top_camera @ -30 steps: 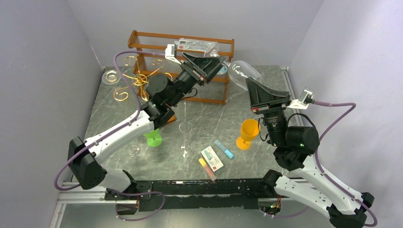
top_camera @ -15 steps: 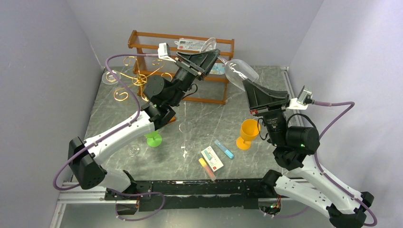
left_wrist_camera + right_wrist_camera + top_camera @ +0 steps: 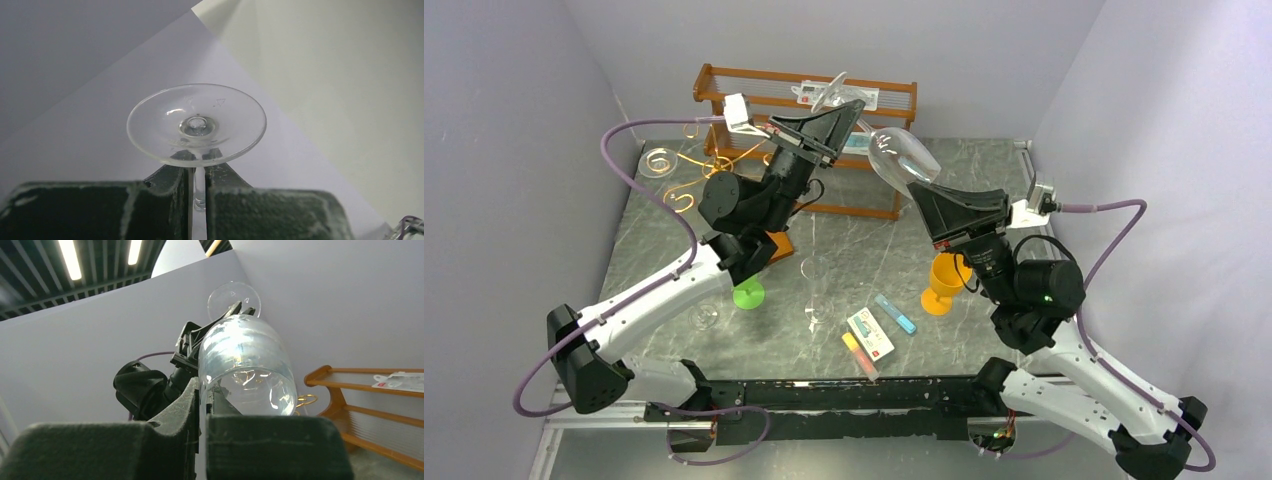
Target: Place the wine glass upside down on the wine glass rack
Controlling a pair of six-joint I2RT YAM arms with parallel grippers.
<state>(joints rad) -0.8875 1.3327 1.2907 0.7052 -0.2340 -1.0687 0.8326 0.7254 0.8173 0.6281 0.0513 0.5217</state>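
Observation:
The clear wine glass [image 3: 898, 154] is held in the air over the back of the table, lying nearly sideways. My right gripper [image 3: 916, 187] is shut on the rim of its bowl [image 3: 245, 367]. My left gripper [image 3: 848, 103] is shut on the stem [image 3: 199, 187] just under the round foot [image 3: 196, 125]. The foot [image 3: 232, 297] shows beyond the bowl in the right wrist view. The gold wire wine glass rack [image 3: 686, 165] stands at the back left, partly hidden by my left arm.
A two-tier wooden shelf [image 3: 879, 100] with a packet on it lines the back. An orange goblet [image 3: 944, 280], a green goblet foot [image 3: 747, 293], two clear glasses [image 3: 814, 285] [image 3: 705, 316] and small packets [image 3: 870, 333] stand on the table.
My left gripper has shut on the stem of the wine glass. My right arm has carried the glass a little leftward, toward the rack side.

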